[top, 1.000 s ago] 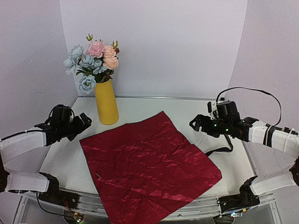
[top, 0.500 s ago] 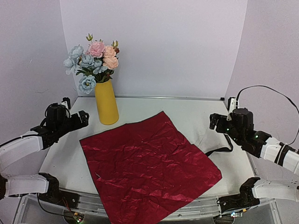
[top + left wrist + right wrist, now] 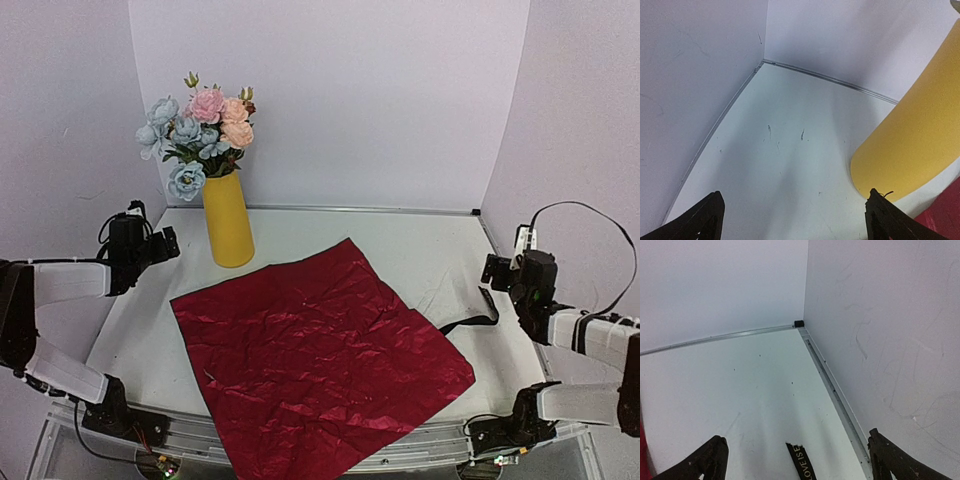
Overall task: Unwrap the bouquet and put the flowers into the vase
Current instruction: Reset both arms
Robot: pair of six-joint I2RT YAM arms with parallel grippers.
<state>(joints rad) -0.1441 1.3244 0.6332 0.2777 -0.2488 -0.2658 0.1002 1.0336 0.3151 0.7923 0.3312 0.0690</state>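
Nearest, the dark red wrapping paper lay spread flat on the table, with a black ribbon at its right edge. The left jaws and right jaws gaped empty at the sides. The yellow vase stood upright, far left, nearer the left jaws and just to their right. It held the flowers, blue, pink and peach.

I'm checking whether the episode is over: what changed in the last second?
Both arms pulled back: left gripper toward the left wall, right gripper toward the right wall, both open, empty. Flowers in the vase, flat red paper and black ribbon stayed put.
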